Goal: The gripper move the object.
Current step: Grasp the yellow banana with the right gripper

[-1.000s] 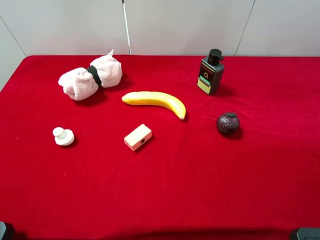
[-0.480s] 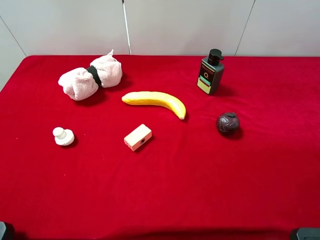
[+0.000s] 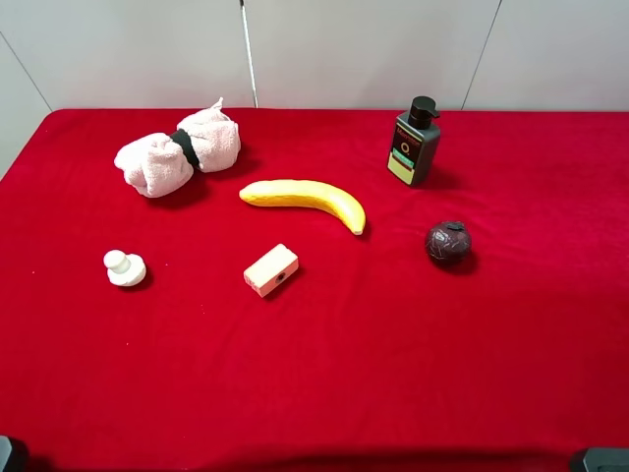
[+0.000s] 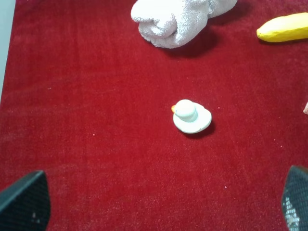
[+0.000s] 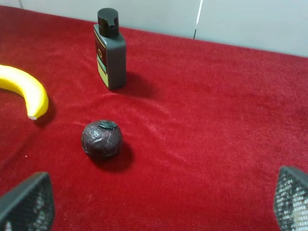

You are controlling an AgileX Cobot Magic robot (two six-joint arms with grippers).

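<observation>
The high camera gives me the whole red cloth counter (image 3: pixel 393 374) but almost nothing of my arms. I see only two small dark bits at the near corners, and I cannot tell which part they are. The long curved yellow banana (image 3: pixel 305 202) lies flat a little beyond the middle of the counter. It is between the rolled pink towel with a black band (image 3: pixel 177 152) and the upright dark grey pump bottle (image 3: pixel 414 143), and it touches neither. The small cream rectangular block (image 3: pixel 270 269) lies closer to the near edge, apart from the banana, and only this view shows it whole.

My left wrist camera shows the small white duck-shaped figure (image 4: pixel 191 117) with an orange beak, a detail too small in the high view. It also shows part of the towel and only one end of the banana (image 4: pixel 284 28). The left tool (image 4: pixel 159 207) hangs above the counter with its dark meshed fingers (image 4: pixel 24 202) wide apart, holding nothing.

My right wrist camera shows the other tip of the banana (image 5: pixel 26 89), the bottle, and the dark purple round fruit with wrinkled skin (image 5: pixel 101 139). The right tool (image 5: pixel 159 204) also has its fingers (image 5: pixel 29 202) far apart and empty, well away from the banana.
</observation>
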